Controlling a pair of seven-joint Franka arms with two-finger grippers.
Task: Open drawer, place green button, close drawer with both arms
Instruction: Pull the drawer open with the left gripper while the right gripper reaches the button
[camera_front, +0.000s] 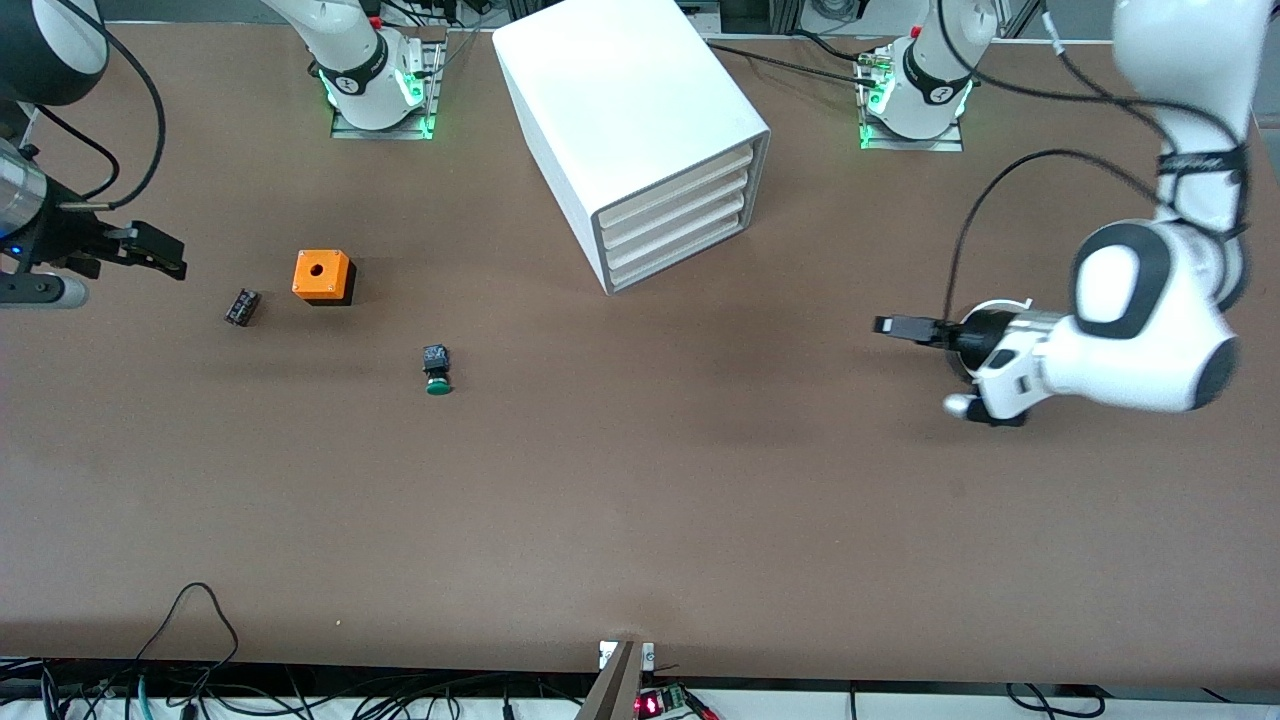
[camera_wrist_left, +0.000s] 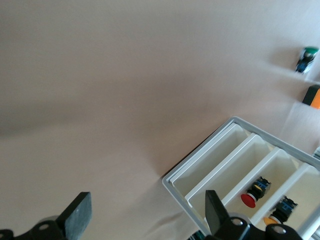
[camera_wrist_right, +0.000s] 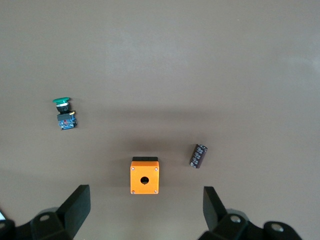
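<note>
The white cabinet (camera_front: 625, 110) stands at the table's middle, near the bases. Its lowest drawer (camera_front: 680, 254) is shut, flush with the drawers above it. The green-capped button (camera_front: 437, 371) lies on its side on the table, nearer the front camera than the cabinet, toward the right arm's end. It also shows in the right wrist view (camera_wrist_right: 63, 114) and the left wrist view (camera_wrist_left: 306, 52). My left gripper (camera_front: 890, 325) is open and empty, well above the table off the cabinet's front; its fingers (camera_wrist_left: 79, 216) frame the cabinet's corner (camera_wrist_left: 172, 181). My right gripper (camera_front: 160, 250) is open and empty near the table's end.
An orange cube with a hole (camera_front: 322, 275) and a small black part (camera_front: 242, 306) lie between the button and my right gripper. Both show in the right wrist view, the cube (camera_wrist_right: 144, 176) and the part (camera_wrist_right: 198, 155). Upper drawers hold a red-capped button (camera_wrist_left: 252, 194).
</note>
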